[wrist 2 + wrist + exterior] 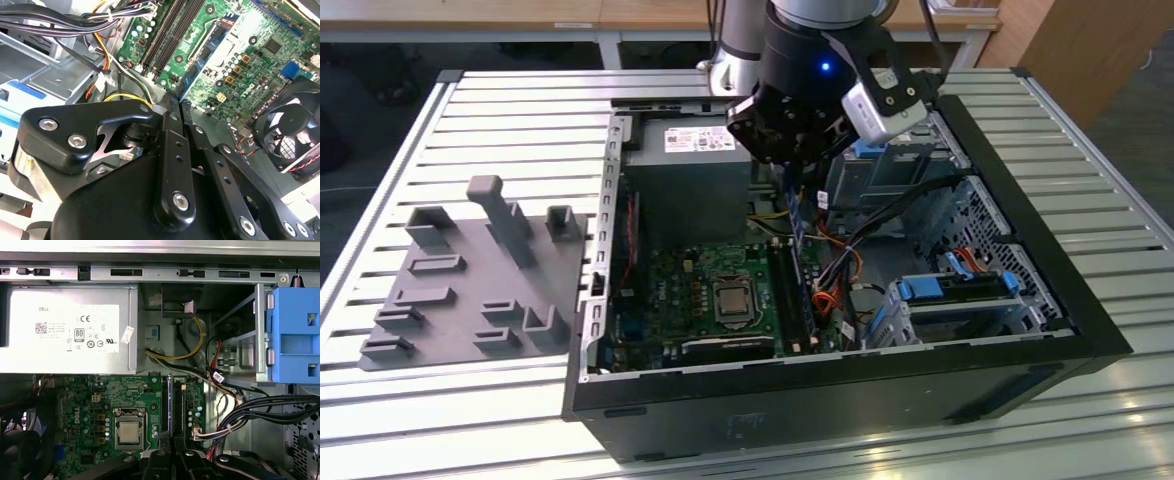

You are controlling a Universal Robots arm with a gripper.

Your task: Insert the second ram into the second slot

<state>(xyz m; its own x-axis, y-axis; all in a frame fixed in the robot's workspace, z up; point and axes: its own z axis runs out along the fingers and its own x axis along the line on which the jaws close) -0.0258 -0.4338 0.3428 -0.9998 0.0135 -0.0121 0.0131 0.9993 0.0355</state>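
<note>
Exterior view: the arm's gripper (795, 170) hangs inside the open computer case (854, 400), which lies on its side on a slatted table (494, 110). A grey fixture tray (467, 290) sits on the table at the exterior view's left, well apart from the gripper.

Gripper state: the fingers (170, 145) are drawn almost together and clamp the second ram (797, 220), the thin blue stick projecting below them.

Ram position:
- In the exterior view it sits between the gripper and the motherboard (707, 290), directly over the memory slots (798, 295) beside the processor socket (724, 300).
- In the first wrist view it appears edge-on as a narrow strip (170, 405) running out from the gripper (172, 440), parallel to the dark memory slots (178, 405) and in line with them.
- Whether its lower edge touches a slot cannot be told.

Surroundings: the power supply (65, 330) lies beyond the far end of the slots. A blue drive bracket (295, 335) and bundled cables (250, 410) lie to one side. In the second wrist view a cooling fan (290, 130) sits next to the motherboard.
</note>
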